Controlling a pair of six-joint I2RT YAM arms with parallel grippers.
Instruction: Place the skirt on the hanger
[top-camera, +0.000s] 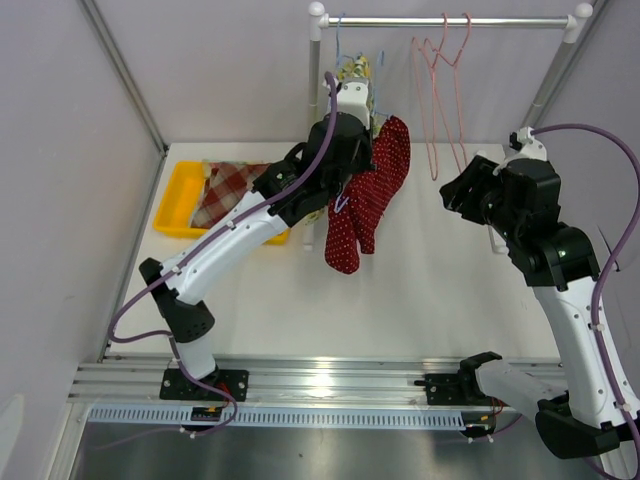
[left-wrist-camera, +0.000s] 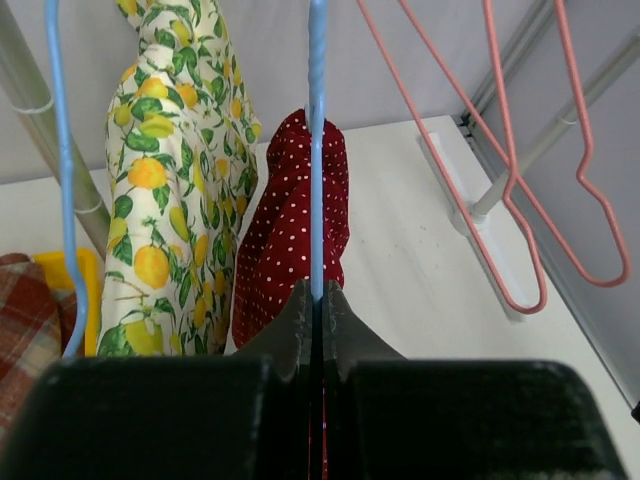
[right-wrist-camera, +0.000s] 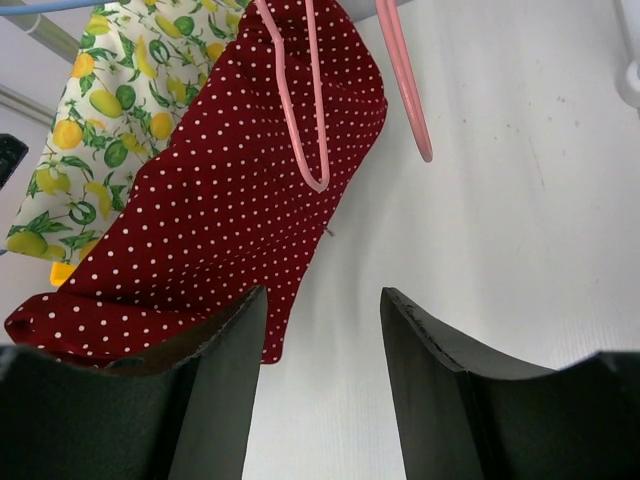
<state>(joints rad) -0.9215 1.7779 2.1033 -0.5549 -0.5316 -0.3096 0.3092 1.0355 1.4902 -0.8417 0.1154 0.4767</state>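
White table (top-camera: 440, 300): smooth, matt top.
Right gripper (right-wrist-camera: 320, 300): black fingers apart, gripping nothing, over the table to the right of the skirt.
Left gripper (left-wrist-camera: 317, 300): black fingers pressed together on the thin blue hanger (left-wrist-camera: 317, 120) wire.
Red skirt (top-camera: 365, 200): soft cloth with white dots, hanging in folds at the left gripper, behind the blue wire.
Yellow bin (top-camera: 172, 205): rigid rectangular plastic; holds a crumpled plaid cloth (top-camera: 228, 188); the left arm crosses its right end.
Lemon-print garment (left-wrist-camera: 170, 180): white fabric with a pattern of yellow fruit and green leaves, hanging just left of the skirt.
Pink hangers (top-camera: 440, 100): thin wire, on the metal rail (top-camera: 440, 20), between the skirt and the right gripper.
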